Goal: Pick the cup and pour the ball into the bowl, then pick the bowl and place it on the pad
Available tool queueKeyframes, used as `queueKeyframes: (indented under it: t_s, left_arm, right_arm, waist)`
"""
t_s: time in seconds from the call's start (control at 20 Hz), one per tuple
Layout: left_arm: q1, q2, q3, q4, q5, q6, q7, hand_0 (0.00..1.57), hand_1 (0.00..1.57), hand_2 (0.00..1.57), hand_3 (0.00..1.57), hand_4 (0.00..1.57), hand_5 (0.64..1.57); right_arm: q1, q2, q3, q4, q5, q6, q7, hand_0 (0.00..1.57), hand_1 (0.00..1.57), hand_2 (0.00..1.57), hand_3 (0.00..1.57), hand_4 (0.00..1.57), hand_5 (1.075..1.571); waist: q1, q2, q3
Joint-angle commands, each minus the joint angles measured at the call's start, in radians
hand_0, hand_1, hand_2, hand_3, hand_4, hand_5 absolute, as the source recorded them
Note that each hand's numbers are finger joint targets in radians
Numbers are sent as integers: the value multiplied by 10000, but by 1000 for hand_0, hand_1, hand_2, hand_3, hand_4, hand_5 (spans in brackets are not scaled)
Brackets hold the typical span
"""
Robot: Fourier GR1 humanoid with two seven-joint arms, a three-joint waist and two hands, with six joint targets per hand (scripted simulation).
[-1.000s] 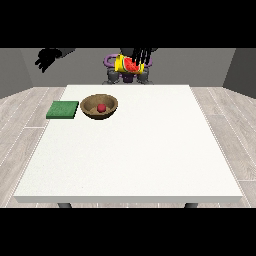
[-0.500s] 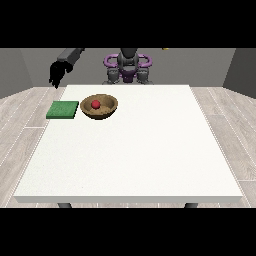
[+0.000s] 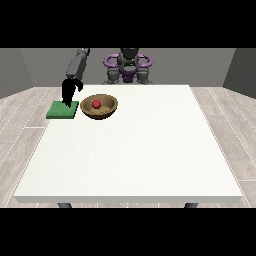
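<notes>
**Ball in the bowl, hand hanging over the pad**

The red ball point(image 3: 96, 104) is sitting inside the wooden bowl point(image 3: 106, 112), which is resting on the white table point(image 3: 135, 150) at its far left, just to the right of the green pad point(image 3: 59, 112) and not on it. No cup is showing anywhere, so the pouring seems done, and moving the bowl looks like the step in hand.

The hand at the view's left point(image 3: 69, 91) is hanging over the pad's far edge, fingers pointing down; they are holding nothing, but whether they are curled or relaxed I cannot tell from here. The other hand is not showing at all.

The bowl is looking stiff and fairly light, with a smooth, rounded wall that may be slippery. I would guess the rim is the place to take it, pinching over the near-left edge, closest to the hand. Keeping it level is going to matter, since the ball is lying free and could roll out if the bowl tips.
</notes>
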Motion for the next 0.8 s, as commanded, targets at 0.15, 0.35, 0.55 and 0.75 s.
queueKeyframes:
  t_s: [0.15, 0.35, 0.55, 0.75]
  left_arm:
    - [261, 1508, 931, -185, 1305, -1598, -57, 0, 0, 0, 0, 984, 1552]
    - [1236, 1151, 785, -668, 1249, -1175, -51, 0, 0, 0, 0, 1011, 1535]
    - [1032, 1937, 1256, -908, 1845, -1601, 87, 0, 0, 0, 0, 1012, 1536]
    - [218, 2415, 1387, -1378, 2231, -1492, 799, 0, 0, 0, 0, 1017, 1536]
  right_arm:
    - [-653, 529, 310, 1282, 361, -25, -1554, 0, 0, 0, 0, 611, 1557]
    - [-702, 1052, 639, 2133, 650, -279, -2160, 0, 0, 0, 0, 565, 1560]
    - [-1444, 180, 240, 3167, 289, 438, -2292, 0, 0, 0, 0, 523, 1554]
    - [-2105, 5, 95, 3777, 441, 140, -3162, 0, 0, 0, 0, 476, 1548]
  waist:
    - [-41, 724, 13]
    - [-390, 359, 11]
    - [-465, 1027, 14]
    - [-58, 1819, 25]
